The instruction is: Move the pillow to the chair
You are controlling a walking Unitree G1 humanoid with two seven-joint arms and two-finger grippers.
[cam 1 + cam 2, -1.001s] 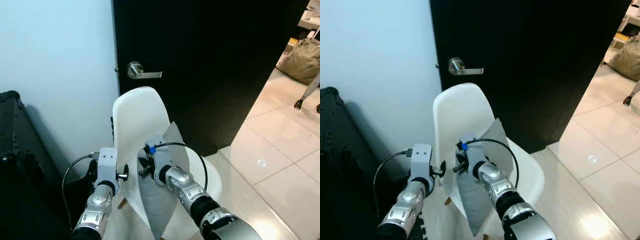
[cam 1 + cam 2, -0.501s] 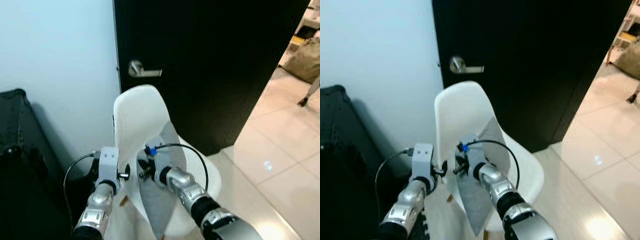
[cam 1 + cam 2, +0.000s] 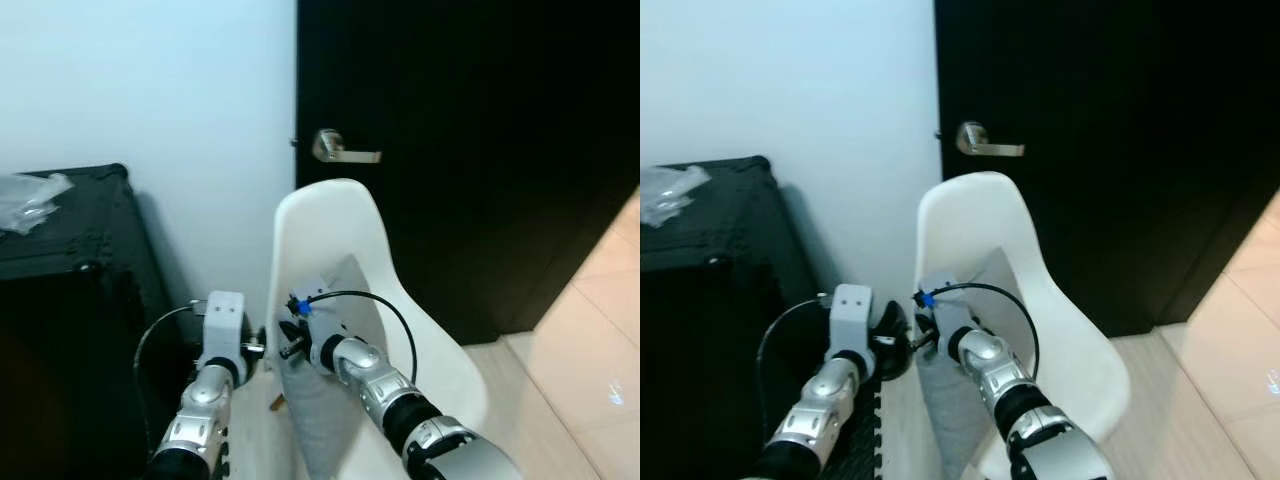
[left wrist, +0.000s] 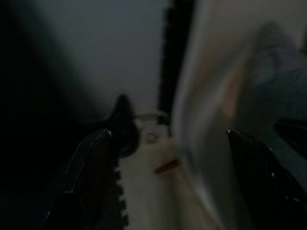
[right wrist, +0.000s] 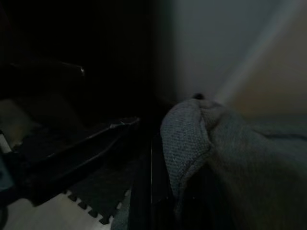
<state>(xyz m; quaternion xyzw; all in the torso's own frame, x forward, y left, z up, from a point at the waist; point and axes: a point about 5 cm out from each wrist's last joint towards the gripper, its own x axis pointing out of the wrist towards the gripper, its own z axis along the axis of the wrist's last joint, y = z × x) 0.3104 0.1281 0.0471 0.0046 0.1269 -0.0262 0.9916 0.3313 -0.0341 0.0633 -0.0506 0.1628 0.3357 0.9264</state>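
The right gripper (image 3: 291,338) is clamped on the left edge of the grey pillow (image 3: 335,400), which hangs from the gripper in front of the white chair (image 3: 340,230). The left gripper (image 3: 262,345), just beside it outside the chair's edge, holds nothing; its fingers are wide open. The pillow is not seated yet, so release is not due.

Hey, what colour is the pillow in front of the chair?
Grey, a knitted-looking fabric pillow held in front of the white plastic chair; the right wrist view shows it best.
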